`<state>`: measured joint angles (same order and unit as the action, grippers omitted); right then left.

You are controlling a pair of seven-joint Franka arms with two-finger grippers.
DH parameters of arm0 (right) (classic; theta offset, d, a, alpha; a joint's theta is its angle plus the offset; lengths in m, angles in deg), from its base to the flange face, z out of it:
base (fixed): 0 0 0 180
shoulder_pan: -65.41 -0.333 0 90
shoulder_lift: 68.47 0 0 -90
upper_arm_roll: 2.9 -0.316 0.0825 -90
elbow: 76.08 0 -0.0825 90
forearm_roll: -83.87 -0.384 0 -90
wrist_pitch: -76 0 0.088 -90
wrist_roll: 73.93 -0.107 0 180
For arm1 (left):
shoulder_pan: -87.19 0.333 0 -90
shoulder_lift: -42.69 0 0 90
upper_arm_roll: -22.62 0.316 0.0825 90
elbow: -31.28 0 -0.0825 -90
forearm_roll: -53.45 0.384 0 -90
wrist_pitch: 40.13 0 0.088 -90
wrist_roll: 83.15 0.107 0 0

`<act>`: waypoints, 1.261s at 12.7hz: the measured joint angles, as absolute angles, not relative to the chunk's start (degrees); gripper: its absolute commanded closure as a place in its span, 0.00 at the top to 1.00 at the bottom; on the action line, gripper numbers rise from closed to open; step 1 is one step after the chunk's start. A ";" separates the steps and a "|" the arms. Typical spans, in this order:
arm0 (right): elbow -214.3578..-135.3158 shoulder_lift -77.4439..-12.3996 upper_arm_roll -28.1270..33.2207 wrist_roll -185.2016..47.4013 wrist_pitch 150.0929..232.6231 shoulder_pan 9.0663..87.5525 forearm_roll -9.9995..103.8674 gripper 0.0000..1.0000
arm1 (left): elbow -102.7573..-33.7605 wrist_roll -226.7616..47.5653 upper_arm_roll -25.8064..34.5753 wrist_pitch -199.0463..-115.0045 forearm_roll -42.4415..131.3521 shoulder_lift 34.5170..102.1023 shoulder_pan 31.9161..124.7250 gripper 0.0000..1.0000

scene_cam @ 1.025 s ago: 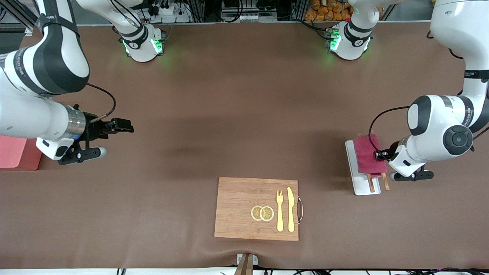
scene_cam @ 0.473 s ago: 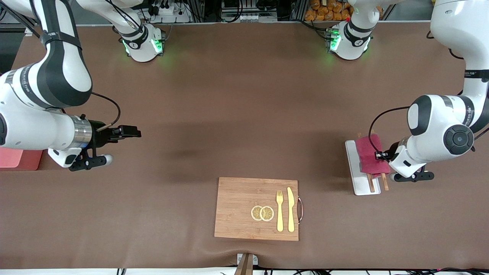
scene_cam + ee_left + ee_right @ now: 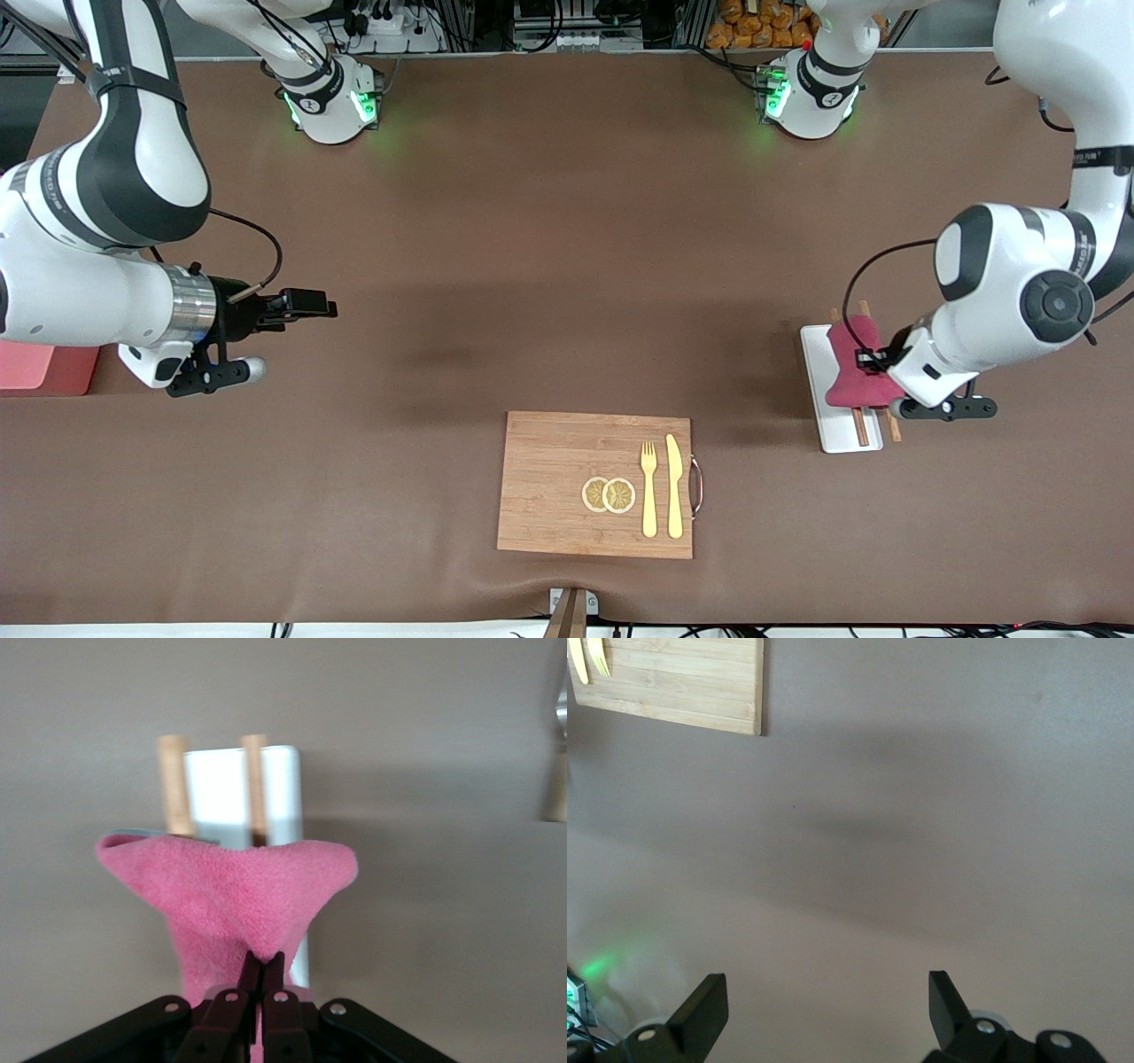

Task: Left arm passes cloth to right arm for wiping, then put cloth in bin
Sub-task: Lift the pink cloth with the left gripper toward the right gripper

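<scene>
Left gripper (image 3: 866,359) pinched closed, lower; right gripper (image 3: 312,303) spread wide, level.

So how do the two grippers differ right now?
The left gripper is pinched shut on the cloth, lifting it off the white tray; the right gripper is wide open and holds nothing. The left one is over the tray at its arm's end of the table; the right one hangs over bare tabletop near the bin. Both have dark fingers.

The board (image 3: 594,484) sits at the table's front edge, mid-length, with a fork (image 3: 648,489), a knife (image 3: 674,486) and two slices (image 3: 609,494) on it. The tray (image 3: 837,424) is toward the left arm's end, with the cloth (image 3: 855,374) over it. The bin (image 3: 40,369) is at the right arm's end edge.
</scene>
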<state>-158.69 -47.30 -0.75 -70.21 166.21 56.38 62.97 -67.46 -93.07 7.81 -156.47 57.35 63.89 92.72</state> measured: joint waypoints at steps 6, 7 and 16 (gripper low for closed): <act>-160.13 -47.93 -1.00 -70.95 170.62 54.21 59.94 1.00 | -65.00 -114.98 -4.49 -153.35 49.94 61.99 88.94 0.00; -160.68 -48.18 -1.02 -71.08 171.81 53.79 58.43 1.00 | -64.19 -118.77 -4.88 -153.45 47.87 62.48 86.69 0.00; -162.82 -48.30 -0.67 -56.90 180.61 47.82 52.90 1.00 | -55.69 -157.97 -5.17 -167.28 36.76 68.65 68.94 0.00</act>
